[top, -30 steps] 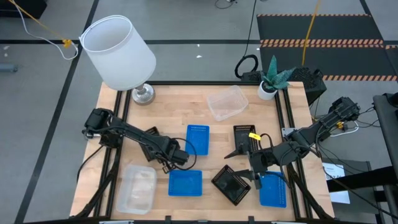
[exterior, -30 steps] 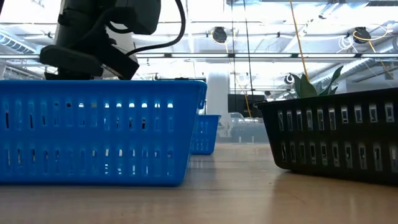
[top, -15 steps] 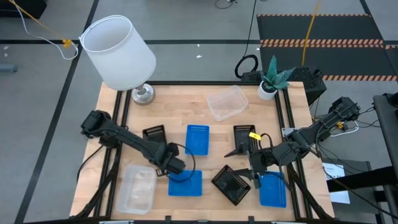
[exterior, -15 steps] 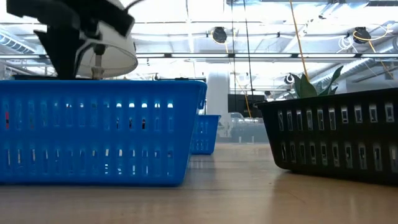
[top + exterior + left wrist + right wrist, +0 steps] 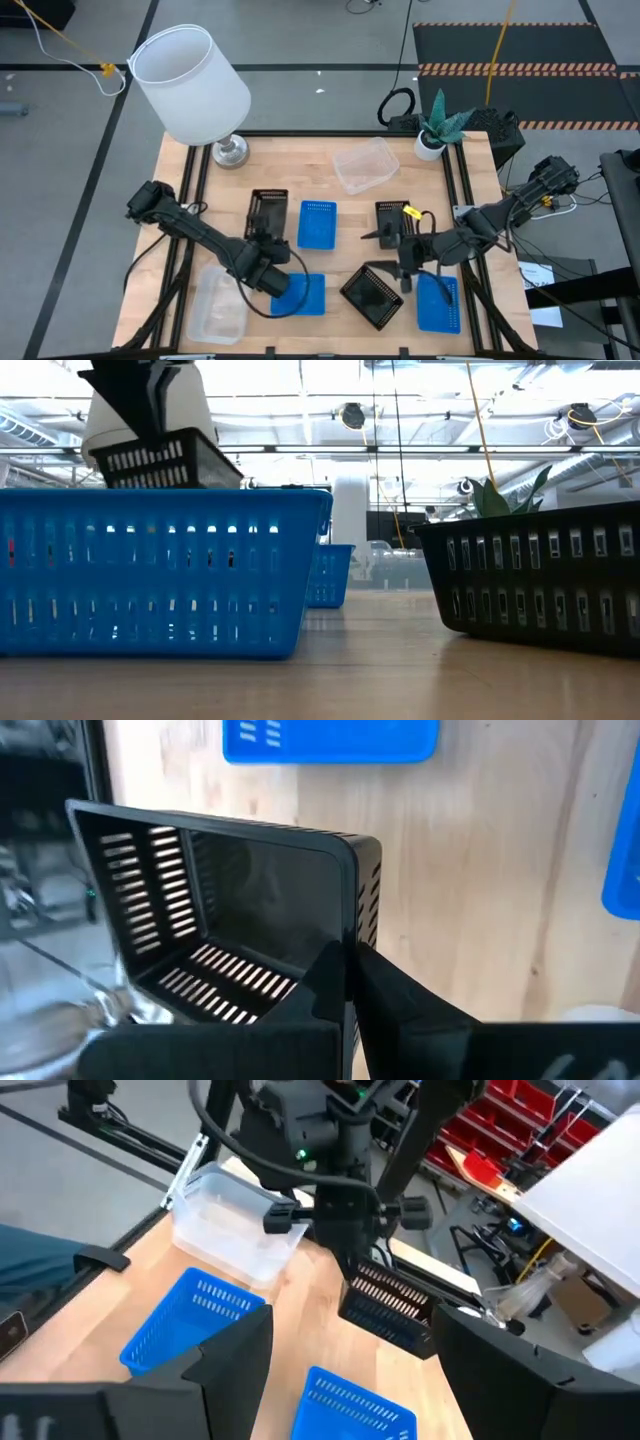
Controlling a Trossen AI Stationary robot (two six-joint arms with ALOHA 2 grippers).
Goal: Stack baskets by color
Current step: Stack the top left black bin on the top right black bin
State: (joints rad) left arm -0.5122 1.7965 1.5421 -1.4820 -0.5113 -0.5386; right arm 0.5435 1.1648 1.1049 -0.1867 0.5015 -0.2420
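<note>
I see one black basket (image 5: 267, 213) lifted and tilted left of centre, two blue baskets (image 5: 317, 223) beside it, another blue (image 5: 437, 303) and what look like two black baskets (image 5: 372, 296) toward the table's right front corner.

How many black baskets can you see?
3. One basket hangs from the left hand, which pinches its rim. One lies mid-table by the right arm. One sits tilted at the front edge. None seems hidden.

The wooden desk (image 5: 300, 180) stands on a grey floor (image 5: 300, 40). A white lamp (image 5: 190, 85) and a small plant (image 5: 435, 125) sit at its far corners. Red bins (image 5: 520, 1115) line a wall.
</note>
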